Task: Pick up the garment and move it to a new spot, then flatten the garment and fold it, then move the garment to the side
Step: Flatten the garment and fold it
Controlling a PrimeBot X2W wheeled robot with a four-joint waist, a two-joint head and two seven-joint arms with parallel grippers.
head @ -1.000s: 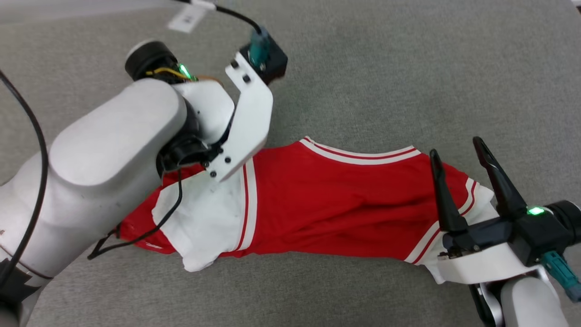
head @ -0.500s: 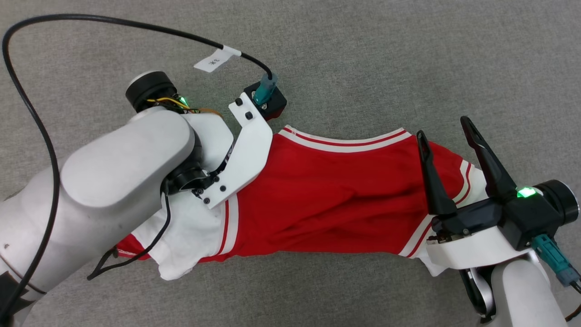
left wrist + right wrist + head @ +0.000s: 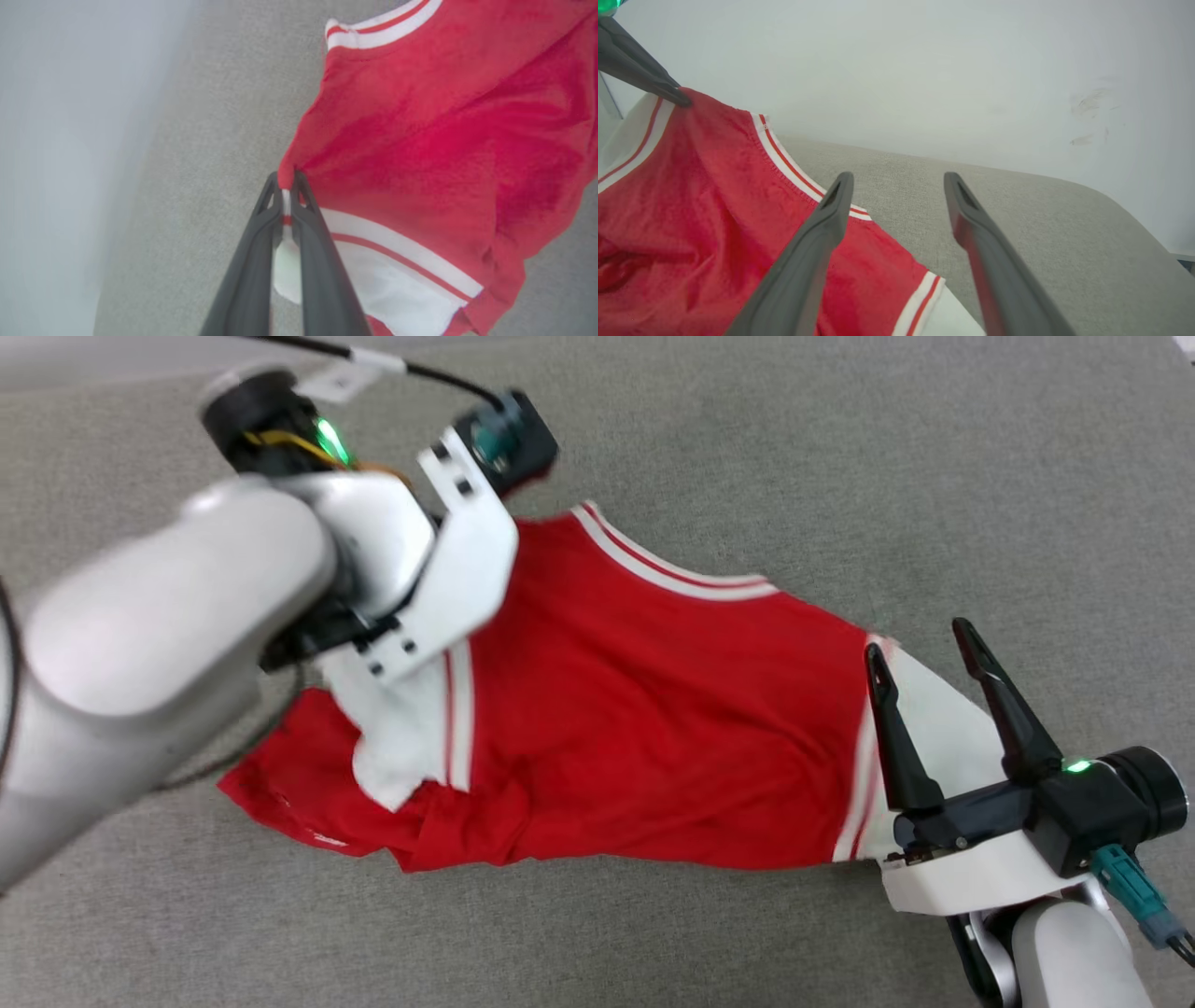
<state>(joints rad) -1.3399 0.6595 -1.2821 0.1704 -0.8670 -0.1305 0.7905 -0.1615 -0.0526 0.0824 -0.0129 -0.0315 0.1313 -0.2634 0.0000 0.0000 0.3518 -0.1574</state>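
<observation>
Where grey fabric-covered tabletop (image 3: pixel 840 457) meets a pale wall (image 3: pixel 924 70), we see the bright red soft T-shirt with white sleeves (image 3: pixel 653 709) lying | left hand (image 3: pixel 287 179) clamped on its shoulder seam | right hand (image 3: pixel 917 637) spread open over one sleeve | white cable tag (image 3: pixel 358 362) unreadable

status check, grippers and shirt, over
Left gripper shut on garment at shoulder seam. Right gripper open, by the other sleeve. Garment rumpled on the grey surface, not yet flat. Nothing blocking.

The blurred left forearm (image 3: pixel 177 607) covers the far-left shoulder of the garment (image 3: pixel 653 709) in the head view, where the left gripper (image 3: pixel 287 181) pinches it, and both wrist views crop the garment.
</observation>
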